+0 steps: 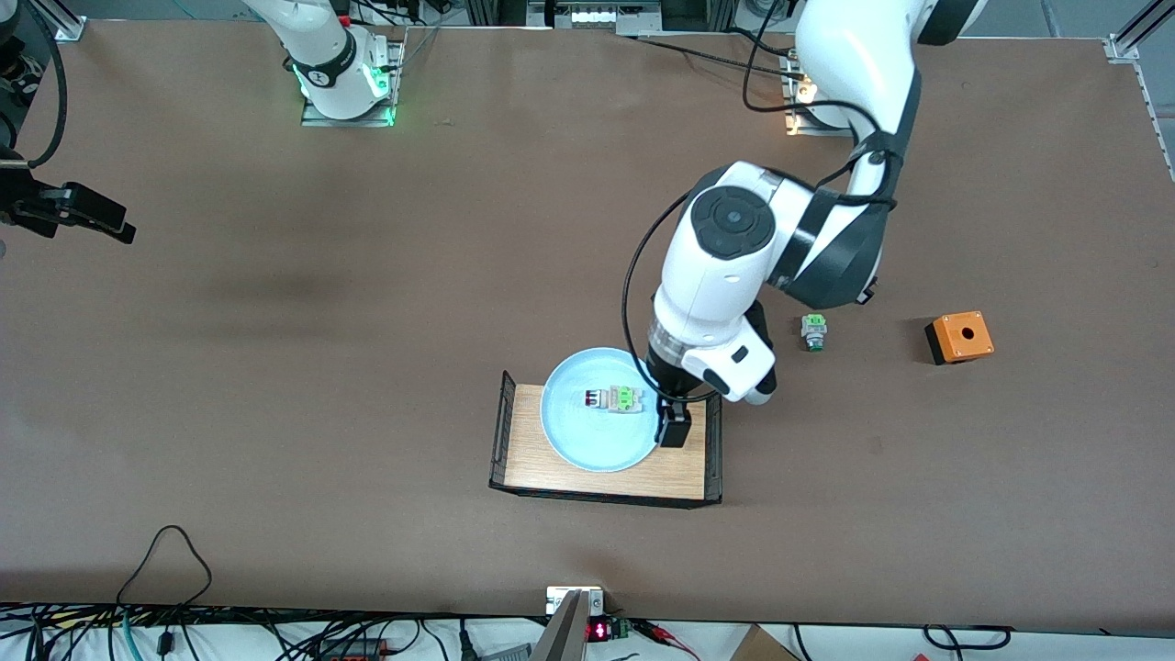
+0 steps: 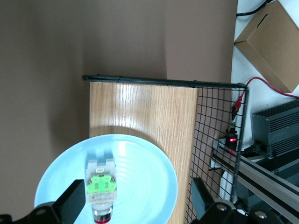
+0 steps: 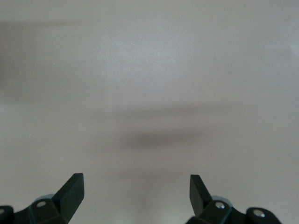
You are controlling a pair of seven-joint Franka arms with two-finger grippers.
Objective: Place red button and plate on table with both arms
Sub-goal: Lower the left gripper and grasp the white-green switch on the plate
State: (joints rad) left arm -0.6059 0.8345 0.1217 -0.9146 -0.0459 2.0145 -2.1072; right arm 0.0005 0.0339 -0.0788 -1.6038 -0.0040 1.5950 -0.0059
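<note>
Left end effector [image 2: 133,205]: released, fingers spread, over the button.
Right end effector [image 3: 135,193]: released, waiting over bare counter [image 1: 275,413].
Red button [image 1: 613,399]: lay in plate; probably light, rigid; grip its white body.
Plate [image 1: 574,441]: on wooden rack [image 1: 542,464]; likely stiff, slippery; pinch its rim.

light: bright, even overhead | shadows: soft | glare: plate [image 2: 140,186] | right wrist: hazy

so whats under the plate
The plate sits on a light-wood rack with black wire ends, red button lying in it. The wood directly beneath the plate is covered.
</note>
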